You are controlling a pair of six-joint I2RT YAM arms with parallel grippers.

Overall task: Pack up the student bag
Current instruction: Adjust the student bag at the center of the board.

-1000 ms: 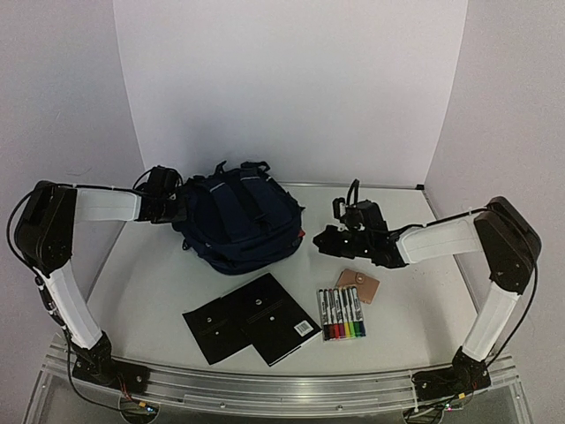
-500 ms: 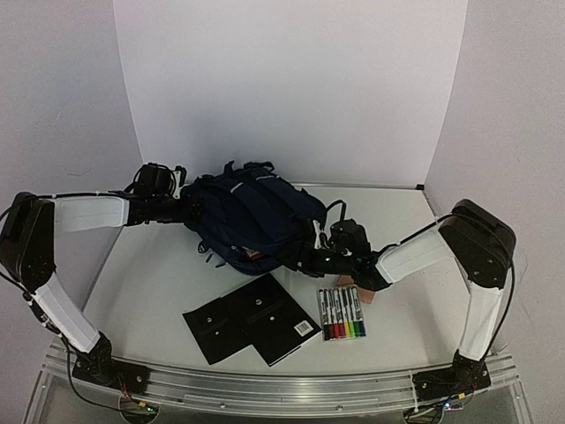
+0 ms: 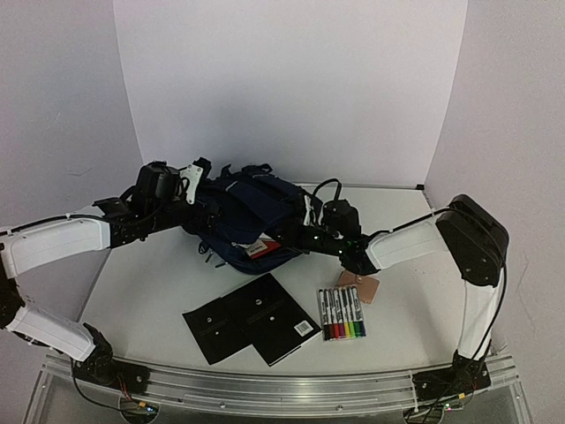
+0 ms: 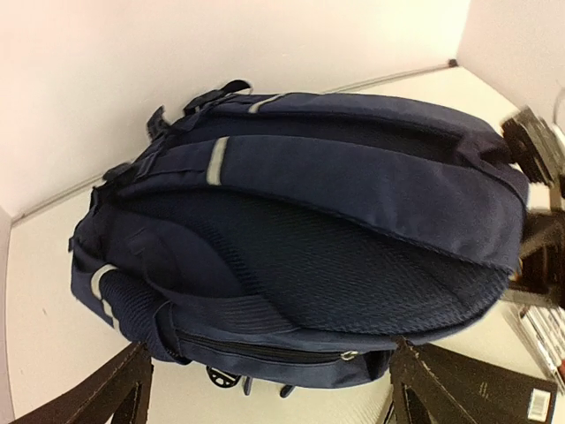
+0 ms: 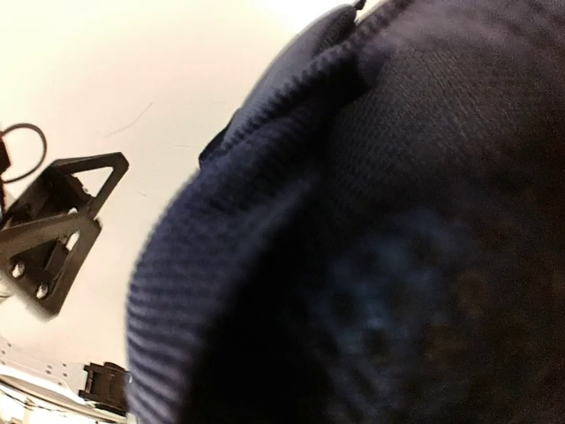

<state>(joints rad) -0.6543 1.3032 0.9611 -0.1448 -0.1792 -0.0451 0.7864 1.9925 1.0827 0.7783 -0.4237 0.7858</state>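
The student bag (image 3: 243,221) lay on its side at the back middle of the table (image 3: 415,256). It sat further toward the right than a second earlier, and something red and white now showed inside its opening at the near side. The left gripper (image 3: 196,181) had been pressed together against the bag's left end. It had since let go and stood spread wide at the bag's back-left corner, its fingers (image 4: 115,393) apart in the left wrist view, while that arm's elbow had sunk low to the left. The right gripper (image 3: 298,238) had been hanging closed over the tan card holder (image 3: 362,284). It had reached the bag's near-right edge with its jaws pressed together, and whether they caught any cloth could not be told. The black notebooks (image 3: 252,327) and the marker set (image 3: 342,314) lay where they had been.
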